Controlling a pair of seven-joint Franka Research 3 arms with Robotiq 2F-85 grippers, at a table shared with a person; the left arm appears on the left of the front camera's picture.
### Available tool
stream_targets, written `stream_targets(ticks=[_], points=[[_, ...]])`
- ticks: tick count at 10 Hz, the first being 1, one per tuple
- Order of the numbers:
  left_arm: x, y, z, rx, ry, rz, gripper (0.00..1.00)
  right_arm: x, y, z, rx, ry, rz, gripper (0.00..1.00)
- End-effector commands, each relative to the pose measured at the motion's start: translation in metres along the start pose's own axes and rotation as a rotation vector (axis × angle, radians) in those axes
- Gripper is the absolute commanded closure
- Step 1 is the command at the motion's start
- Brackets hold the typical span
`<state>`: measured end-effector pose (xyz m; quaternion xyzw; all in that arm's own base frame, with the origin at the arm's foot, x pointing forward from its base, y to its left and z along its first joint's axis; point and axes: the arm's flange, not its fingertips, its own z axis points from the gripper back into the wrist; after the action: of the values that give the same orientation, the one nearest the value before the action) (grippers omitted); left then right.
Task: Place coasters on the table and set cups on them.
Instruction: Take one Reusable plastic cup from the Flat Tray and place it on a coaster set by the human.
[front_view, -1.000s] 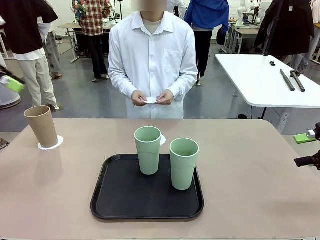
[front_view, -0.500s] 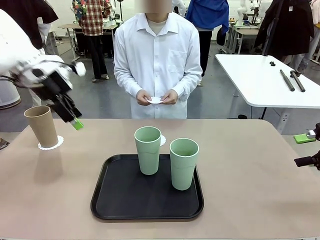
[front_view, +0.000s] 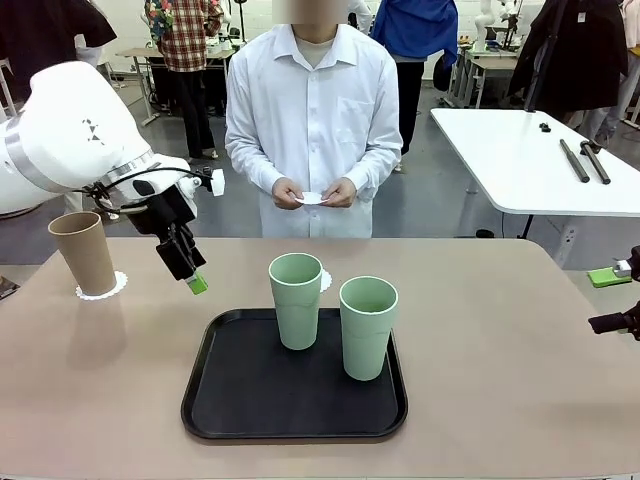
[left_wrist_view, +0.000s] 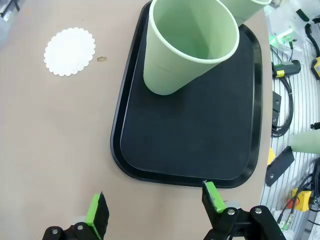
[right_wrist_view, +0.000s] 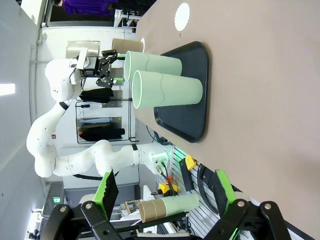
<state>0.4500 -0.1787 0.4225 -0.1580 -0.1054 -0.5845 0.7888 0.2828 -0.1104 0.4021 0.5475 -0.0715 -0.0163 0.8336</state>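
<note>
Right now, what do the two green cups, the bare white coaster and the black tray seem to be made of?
The green cups look like matte plastic or a fibre composite: even colour, no gloss, moulded ridge. The coaster seems thin paper: flat, white, scalloped edge. The tray is probably plastic, matte black, with a smooth raised rim.

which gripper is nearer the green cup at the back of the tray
Left. The left gripper hovers just left of that cup, above the table; the right gripper is at the table's right edge.
</note>
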Motion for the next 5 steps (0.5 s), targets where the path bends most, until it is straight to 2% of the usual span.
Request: stream_targets(ticks=[1, 5], points=[[-0.0043, 0.0019, 0.0077, 0.005, -0.004, 0.01, 0.0, 0.0013, 0.0002, -0.0003, 0.017, -0.001, 0.005, 0.0], [-0.0037, 0.003, 0.0036, 0.004, -0.005, 0.01, 0.0, 0.0013, 0.0002, -0.0003, 0.017, -0.001, 0.005, 0.0]])
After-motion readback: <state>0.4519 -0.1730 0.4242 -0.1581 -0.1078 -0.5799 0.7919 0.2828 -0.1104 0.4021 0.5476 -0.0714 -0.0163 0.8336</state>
